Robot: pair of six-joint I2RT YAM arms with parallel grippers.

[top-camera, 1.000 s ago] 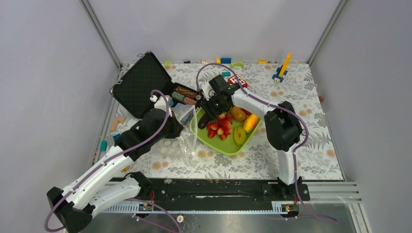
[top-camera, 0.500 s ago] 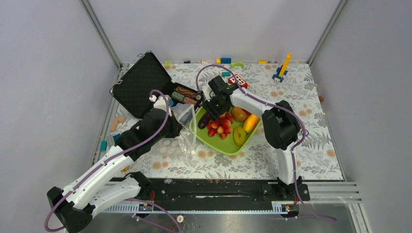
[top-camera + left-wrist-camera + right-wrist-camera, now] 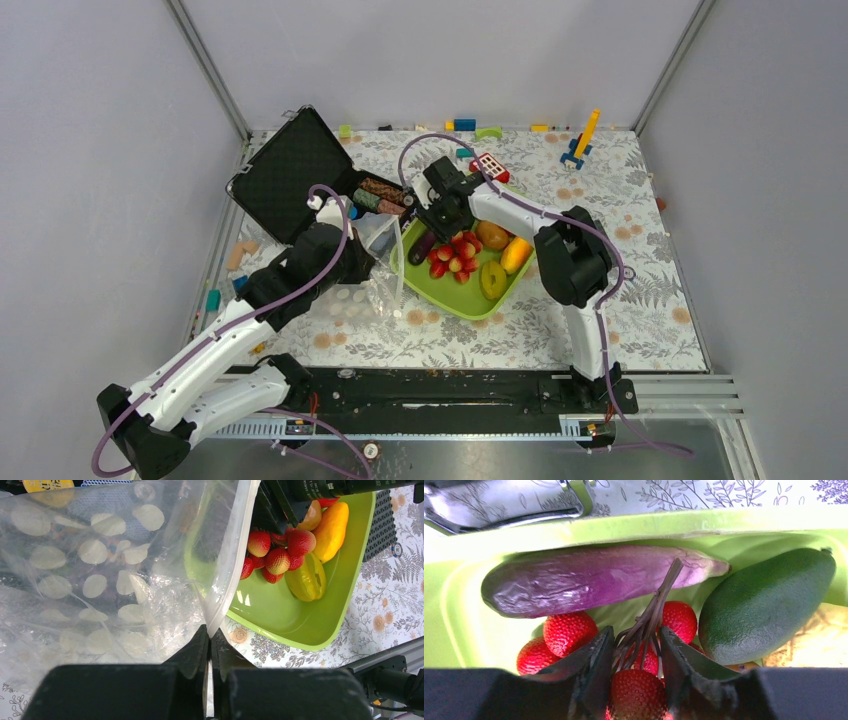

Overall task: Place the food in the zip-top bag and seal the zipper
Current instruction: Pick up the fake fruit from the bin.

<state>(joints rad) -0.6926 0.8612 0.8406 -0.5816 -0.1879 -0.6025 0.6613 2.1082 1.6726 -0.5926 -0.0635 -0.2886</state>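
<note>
A clear zip-top bag (image 3: 372, 250) with white dots stands left of the lime-green tray (image 3: 470, 310). My left gripper (image 3: 210, 632) is shut on the bag's whitish zipper strip (image 3: 232, 555) and holds the mouth up beside the tray. The tray holds a bunch of red strawberries (image 3: 455, 255), a purple eggplant (image 3: 589, 580), a dark avocado (image 3: 764, 605), an orange mango (image 3: 515, 253) and a brown kiwi (image 3: 490, 235). My right gripper (image 3: 636, 637) is low in the tray, its fingers closed around the strawberries' (image 3: 636, 695) dark stems and one berry. The slider tab is not visible.
An open black case (image 3: 295, 175) with striped poker chips (image 3: 378, 195) lies behind the bag. A red toy (image 3: 490, 165) sits behind the tray. Small blocks (image 3: 580, 140) line the back of the floral table. Grey walls enclose both sides.
My right gripper has shifted a little to the left over the strawberry bunch. The left gripper and the bag have stayed still.
</note>
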